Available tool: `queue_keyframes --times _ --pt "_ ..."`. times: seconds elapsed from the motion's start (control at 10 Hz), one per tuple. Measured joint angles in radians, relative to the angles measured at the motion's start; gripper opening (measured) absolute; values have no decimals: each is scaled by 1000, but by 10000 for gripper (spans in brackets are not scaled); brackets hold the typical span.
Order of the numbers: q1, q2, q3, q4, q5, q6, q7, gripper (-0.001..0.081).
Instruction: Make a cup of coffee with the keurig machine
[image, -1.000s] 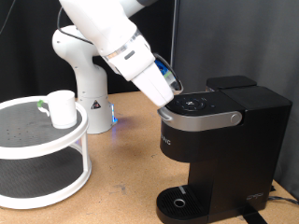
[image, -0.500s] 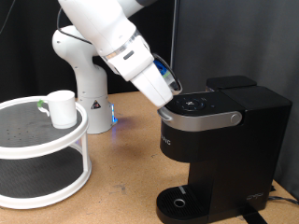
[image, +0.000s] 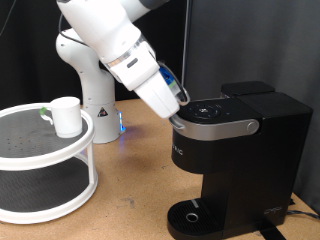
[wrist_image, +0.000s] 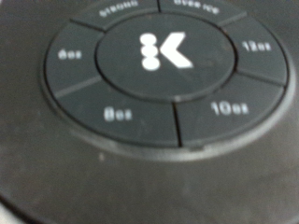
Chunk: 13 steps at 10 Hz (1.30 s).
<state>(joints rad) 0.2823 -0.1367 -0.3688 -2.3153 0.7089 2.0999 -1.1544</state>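
Gripper at keurig machine's lid, 9 o'clock edge; jaws' state: cannot tell; likely button press, centre squarely; cup on rack

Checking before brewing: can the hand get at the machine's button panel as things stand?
Probably yes: the hand sits right at the keurig machine lid edge, and the wrist view shows its button panel close and unobstructed.

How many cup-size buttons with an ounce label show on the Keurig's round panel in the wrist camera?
4, ringed around the centre K button on the keurig machine: 6oz, 8oz, 10oz and 12oz. More may lie beyond the frame.
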Motion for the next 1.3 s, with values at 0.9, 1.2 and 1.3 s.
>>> queue_keyframes --times 0.9,1.2,1.3 --pt "0 21 -36 16 71 -59 -96 1" --pt "0 -2 -57 30 83 -97 -103 1" --pt "0 -11 -65 32 83 -105 -103 1"
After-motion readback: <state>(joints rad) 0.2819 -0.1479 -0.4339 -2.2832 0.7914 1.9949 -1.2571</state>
